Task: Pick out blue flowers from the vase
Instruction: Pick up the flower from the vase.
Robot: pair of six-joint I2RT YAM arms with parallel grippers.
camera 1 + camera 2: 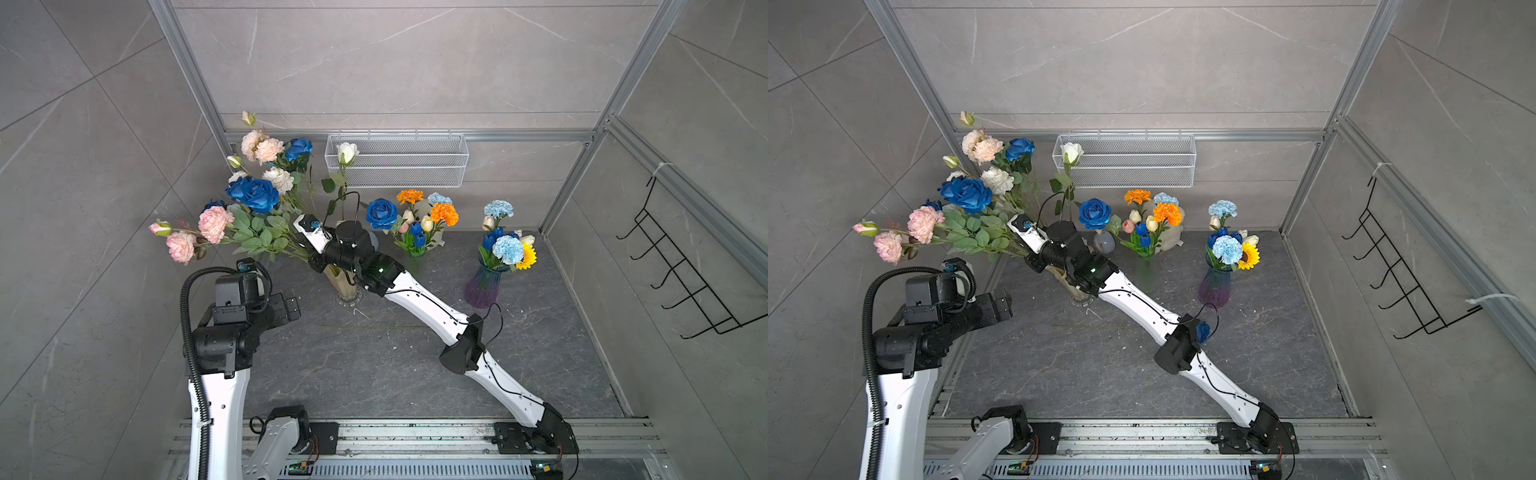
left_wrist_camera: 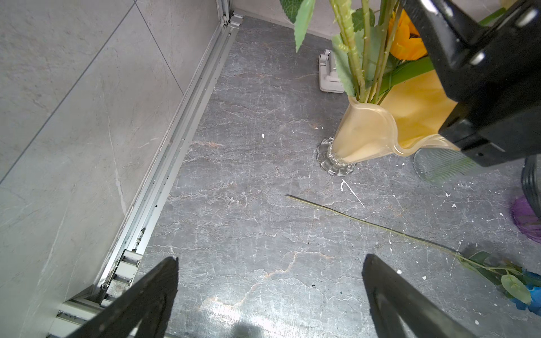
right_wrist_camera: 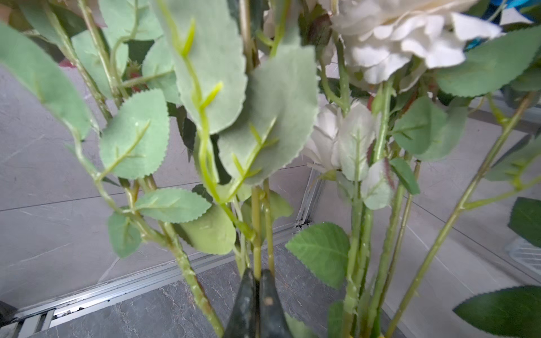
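Right claw is clenched on a thin green stem in the bunch of the yellow vase; left claw hangs released. One blue flower lies on the desk. Big blue roses still stand in that vase: by my judgement, the task is barely begun.

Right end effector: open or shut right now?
Shut. In the right wrist view the right end effector is pinched onto a thin green stem; which bloom that stem carries cannot be told.
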